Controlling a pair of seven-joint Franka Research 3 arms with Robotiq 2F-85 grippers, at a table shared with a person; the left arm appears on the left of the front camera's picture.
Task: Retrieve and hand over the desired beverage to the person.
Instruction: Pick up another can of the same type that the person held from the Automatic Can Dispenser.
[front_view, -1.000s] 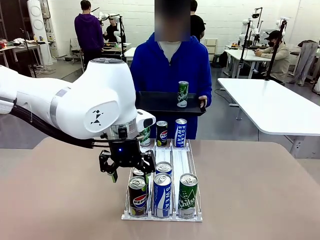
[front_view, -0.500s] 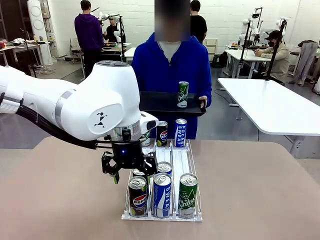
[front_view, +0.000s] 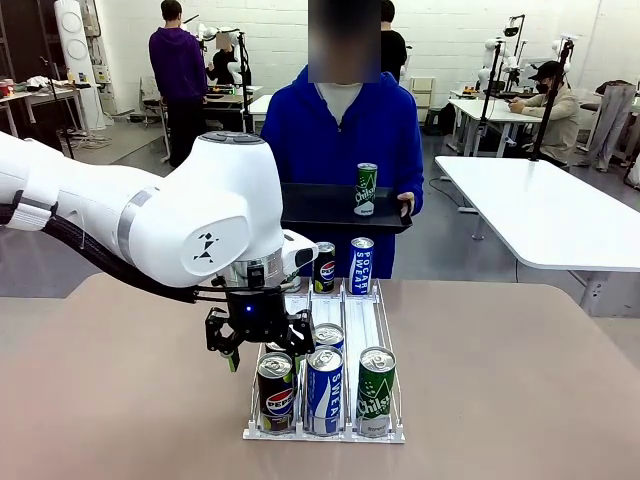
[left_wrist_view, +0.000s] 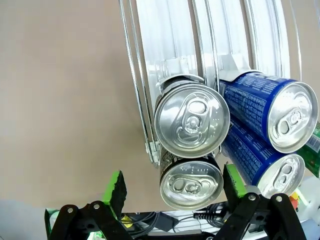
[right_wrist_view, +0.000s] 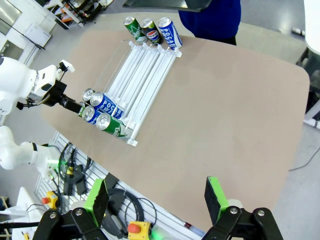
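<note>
Left claw (left_wrist_view: 174, 182) hovers spread above the front cola can (left_wrist_view: 192, 186), pads (left_wrist_view: 116, 186) at its nine and three o'clock. Right claw (right_wrist_view: 156, 196), also spread, hangs high over the table (right_wrist_view: 225, 110).

Labels: Pepsi can (front_view: 275, 392), Pocari Sweat can (front_view: 324, 390), Chilsung can (front_view: 375, 393).

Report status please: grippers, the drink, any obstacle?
Left gripper open, empty, above the Pepsi can at left front of the rack. Right gripper open, empty, high over the table. Person holds tray, one green can on it. No obstacle seen.
</note>
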